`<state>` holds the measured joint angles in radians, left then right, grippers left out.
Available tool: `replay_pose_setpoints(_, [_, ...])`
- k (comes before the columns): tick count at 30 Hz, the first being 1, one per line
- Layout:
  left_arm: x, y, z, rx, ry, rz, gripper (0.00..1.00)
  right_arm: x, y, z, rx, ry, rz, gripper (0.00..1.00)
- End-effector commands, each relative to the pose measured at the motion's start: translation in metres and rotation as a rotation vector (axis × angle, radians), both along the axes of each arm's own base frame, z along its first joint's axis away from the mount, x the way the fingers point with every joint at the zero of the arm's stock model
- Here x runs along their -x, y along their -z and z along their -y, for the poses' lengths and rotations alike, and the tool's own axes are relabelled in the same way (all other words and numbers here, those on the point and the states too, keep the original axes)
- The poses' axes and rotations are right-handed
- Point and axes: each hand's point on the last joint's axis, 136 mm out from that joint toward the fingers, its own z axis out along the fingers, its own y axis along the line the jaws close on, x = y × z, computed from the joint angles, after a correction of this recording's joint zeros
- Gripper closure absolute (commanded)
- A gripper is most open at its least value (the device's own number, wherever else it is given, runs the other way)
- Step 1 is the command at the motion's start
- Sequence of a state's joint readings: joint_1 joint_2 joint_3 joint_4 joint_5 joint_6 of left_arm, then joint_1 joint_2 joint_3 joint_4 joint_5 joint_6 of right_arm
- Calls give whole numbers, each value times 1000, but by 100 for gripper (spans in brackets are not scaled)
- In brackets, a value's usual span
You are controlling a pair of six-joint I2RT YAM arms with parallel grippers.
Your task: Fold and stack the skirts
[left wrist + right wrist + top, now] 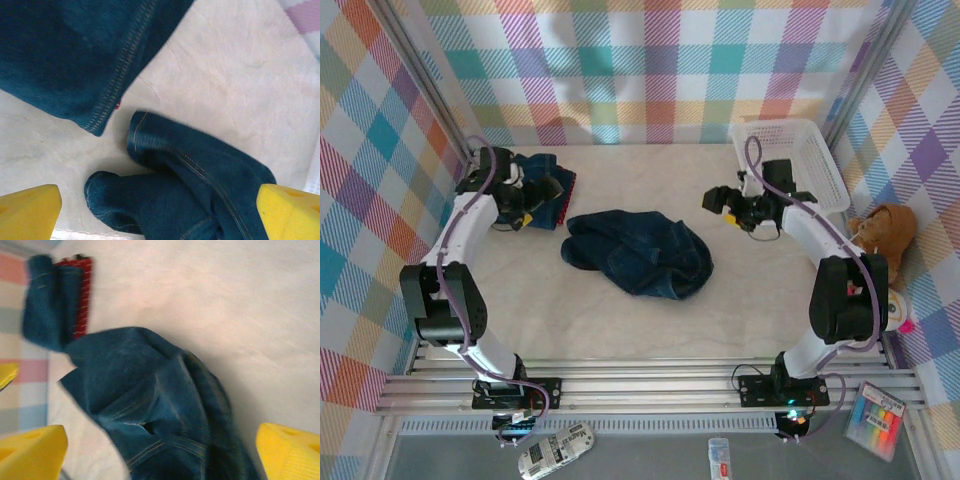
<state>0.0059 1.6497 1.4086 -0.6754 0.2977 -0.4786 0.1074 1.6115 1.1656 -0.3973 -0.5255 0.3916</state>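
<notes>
Status: both pincers released, nothing held. Left gripper (160, 212) has its jaws wide apart over denim near the stack's edge. Right gripper (160, 452) is just as wide, looking down on the loose denim skirt (638, 252).

Loose denim skirt lies crumpled at the centre of the table (770, 300). From it, the stack (545, 188) is at 10 o'clock, with folded denim (65, 55) on top and the red dotted skirt (82, 290) showing underneath. Basket (795, 160) is at 2 o'clock and teddy bear (885, 232) at 3; ignore both.

My read of the step: spread the crumpled one flat before any fold. Tips:
- Find a stitched edge first (hem or waistband) and pinch there, not in the bunched middle.
- Take one corner per gripper on the same edge, then lift and drag toward 6 o'clock so the cloth lays out flat.
- Pinch one layer only; the folds are deep, so a blind grab likely takes two.
- Watch the left side: the loose cloth and the stack corner sit near each other, so come in from the 6 o'clock side or you'll snag the folded pile.
- Fold to the stack's footprint and set it down square on top.
</notes>
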Motion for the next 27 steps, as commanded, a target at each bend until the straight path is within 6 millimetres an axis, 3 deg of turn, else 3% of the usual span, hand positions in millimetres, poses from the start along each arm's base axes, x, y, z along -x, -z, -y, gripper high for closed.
replay_pose_setpoints(1, [1,6,16,-51,49,-32,0,0,-52,7,51,85,207,1])
replay_pose_setpoints(7, [-1,21,46,-56,77,-67,0,30,-45,29,124,216,151,1])
replay_pose_setpoints(12, [2,34,65,-67,89,-101,0,63,-24,49,106,363,76,1])
replay_pose_setpoints(17, [15,45,76,-74,65,-138,0,92,-3,12,-157,349,-6,1])
replay_pose_setpoints(23, [31,62,79,-44,32,-175,0,121,34,-17,-56,309,-87,1])
replay_pose_setpoints(27, [39,73,82,-49,53,-226,0,116,48,-28,56,185,-41,1])
